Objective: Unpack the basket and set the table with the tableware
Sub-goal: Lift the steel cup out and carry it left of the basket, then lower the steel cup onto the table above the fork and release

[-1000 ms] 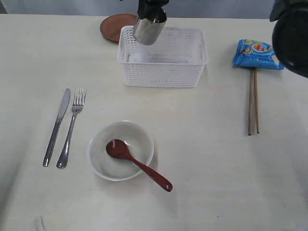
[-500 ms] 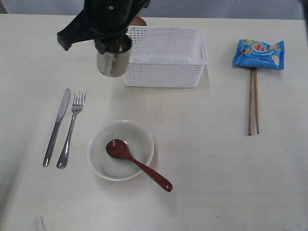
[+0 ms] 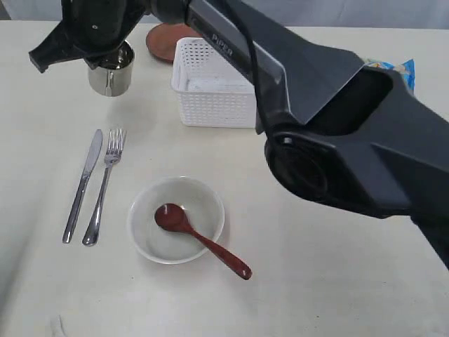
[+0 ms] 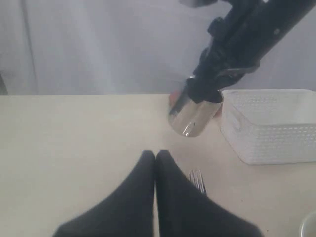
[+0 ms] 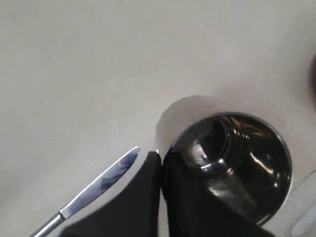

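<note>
My right gripper (image 3: 105, 60) has reached across to the far left and is shut on the rim of the steel cup (image 3: 111, 76), which is held slightly tilted close over the table (image 3: 330, 288). In the right wrist view the gripper (image 5: 161, 157) pinches the wall of the cup (image 5: 237, 163) beside the knife (image 5: 98, 185). The white basket (image 3: 210, 98) stands behind the arm. Knife (image 3: 84, 184) and fork (image 3: 104, 189) lie side by side at left. The spoon (image 3: 203, 242) rests in the white bowl (image 3: 207, 203). The brown plate (image 3: 163, 38) lies behind the basket. My left gripper (image 4: 155, 154) is shut and empty; it faces the cup (image 4: 190, 118). The chopsticks are hidden.
The right arm's dark links (image 3: 337, 126) span the upper right of the exterior view and cover the basket's right half. A sliver of the blue chip bag (image 3: 394, 66) shows above the arm. Basket (image 4: 271, 128) and fork tips (image 4: 197, 180) show in the left wrist view.
The right gripper has carried the cup from over the basket leftward and down to the table's far left; its arm now stretches across the view and hides the chopsticks.
</note>
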`<state>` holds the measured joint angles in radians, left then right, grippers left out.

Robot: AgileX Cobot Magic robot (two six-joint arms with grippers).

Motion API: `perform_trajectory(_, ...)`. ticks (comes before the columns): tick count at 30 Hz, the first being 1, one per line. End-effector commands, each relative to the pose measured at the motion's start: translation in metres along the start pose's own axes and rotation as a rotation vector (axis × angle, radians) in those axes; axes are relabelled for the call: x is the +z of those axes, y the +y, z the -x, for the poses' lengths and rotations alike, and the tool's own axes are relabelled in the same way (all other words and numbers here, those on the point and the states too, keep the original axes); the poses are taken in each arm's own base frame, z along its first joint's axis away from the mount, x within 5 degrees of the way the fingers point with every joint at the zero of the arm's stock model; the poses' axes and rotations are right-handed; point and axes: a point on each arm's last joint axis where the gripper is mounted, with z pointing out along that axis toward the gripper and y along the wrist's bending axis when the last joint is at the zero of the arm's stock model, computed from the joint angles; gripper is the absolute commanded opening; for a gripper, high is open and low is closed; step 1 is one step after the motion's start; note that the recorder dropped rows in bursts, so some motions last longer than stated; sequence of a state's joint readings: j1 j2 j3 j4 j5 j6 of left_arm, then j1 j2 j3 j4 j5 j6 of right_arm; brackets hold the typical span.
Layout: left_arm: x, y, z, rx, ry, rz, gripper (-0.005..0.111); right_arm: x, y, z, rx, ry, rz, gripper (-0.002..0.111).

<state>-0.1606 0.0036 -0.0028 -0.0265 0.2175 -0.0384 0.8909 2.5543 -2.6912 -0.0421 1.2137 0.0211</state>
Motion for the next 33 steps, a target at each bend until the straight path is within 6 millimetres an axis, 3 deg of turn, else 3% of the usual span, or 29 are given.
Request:
perform_trajectory(1,0.0,0.0,0.0,-0.004,-0.007,-0.002,0.0,0.014,-0.004,-0.005,-0.036,0.026,-0.029,-0.001)
perform_trajectory(18,0.0,0.0,0.0,-0.006,-0.007,-0.003,0.0,0.043,-0.002,-0.017,-0.08,0.073,-0.017,-0.001)
perform_trajectory(33,0.0,0.0,0.0,-0.006,-0.007,-0.003,0.0,0.054,-0.001,-0.018,-0.102,0.053,-0.006,0.0)
